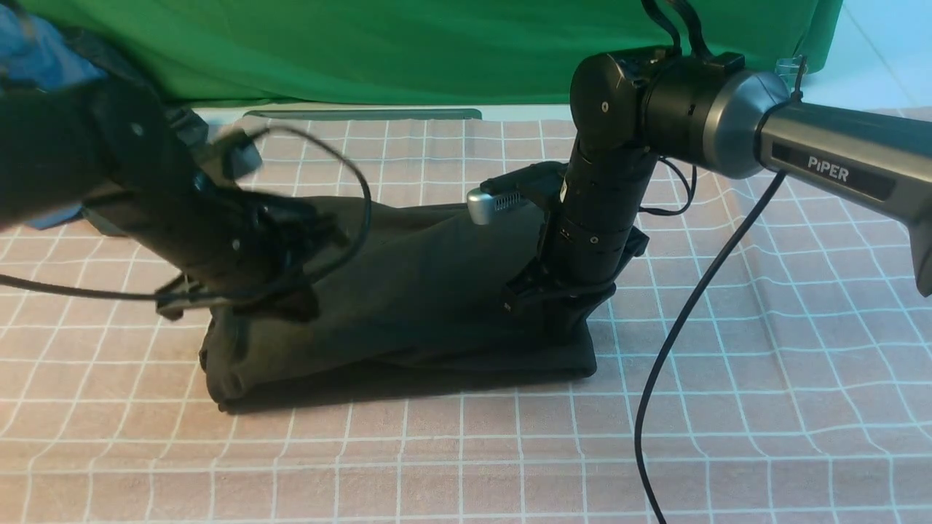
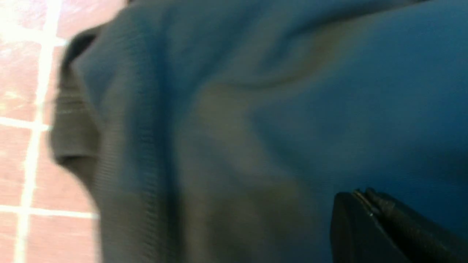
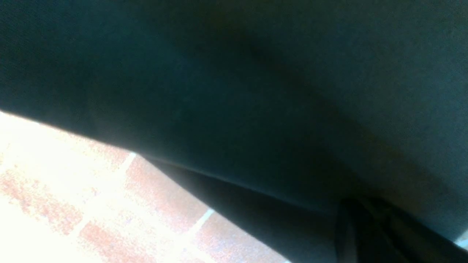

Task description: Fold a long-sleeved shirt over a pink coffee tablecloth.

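Pink white-gridded tablecloth (image 1: pixel 466 466) fills frame bottom; black folded long-sleeved shirt (image 1: pixel 408 306) centre.
Left gripper (image 1: pixel 218 309) and right gripper (image 1: pixel 561 320) both closed, pinching shirt fabric.

Black long-sleeved shirt (image 1: pixel 408 291) lies on dusty-pink tablecloth (image 1: pixel 728 407) gridded with thin white lines; plain bright green cloth (image 1: pixel 408 44) behind the tablecloth.

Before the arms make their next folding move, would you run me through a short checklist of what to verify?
1. Long-sleeved shirt lies on the pink coffee tablecloth: ok.
2. Left gripper shut on shirt fabric: ok.
3. Right gripper shut on the shirt: ok.
4. Both grips at matching corners: cannot tell, fabric hides them.
5. Right arm's black cable clear of the shirt: ok.
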